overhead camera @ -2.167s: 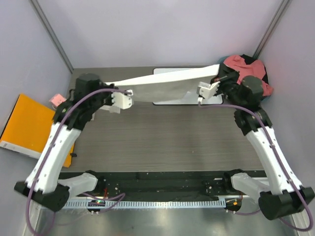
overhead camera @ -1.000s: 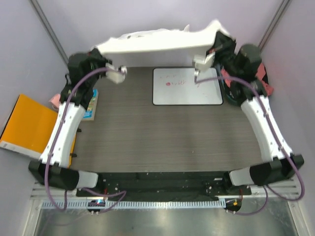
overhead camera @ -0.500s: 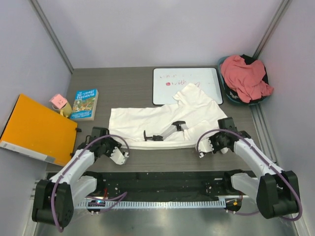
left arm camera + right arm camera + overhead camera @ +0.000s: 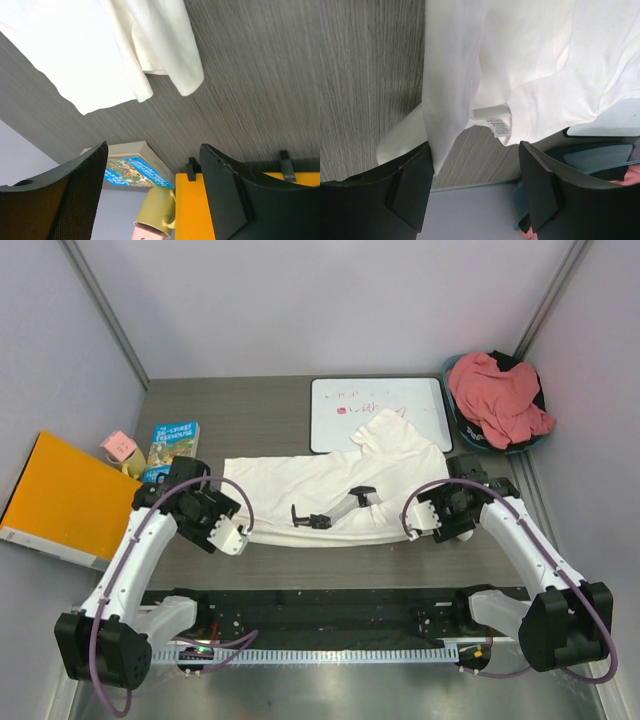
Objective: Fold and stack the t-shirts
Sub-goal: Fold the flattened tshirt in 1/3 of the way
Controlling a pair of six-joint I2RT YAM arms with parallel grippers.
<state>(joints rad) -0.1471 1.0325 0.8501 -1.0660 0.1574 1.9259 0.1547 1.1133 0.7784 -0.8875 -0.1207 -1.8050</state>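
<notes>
White t-shirt, just released, lies on the bench overlapping the whiteboard, left fingers and right fingers open, ready for folding.

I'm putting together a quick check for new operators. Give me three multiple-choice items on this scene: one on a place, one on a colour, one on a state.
1. Where is the pink shirt?
A. Held up in the air
B. In the basket
C. Folded at the near edge

2. What colour is the spread-out shirt?
A. Pink
B. Blue
C. White

3. How do the grippers stand?
A. Both open, empty
B. Both shut on cloth
C. Left shut, right open

Answers:
1. B: it lies heaped in the basket at the far right corner.
2. C: the white shirt lies spread between the two arms.
3. A: each wrist view shows the fingers apart, with no cloth pinched by the left gripper or the right gripper.
</notes>
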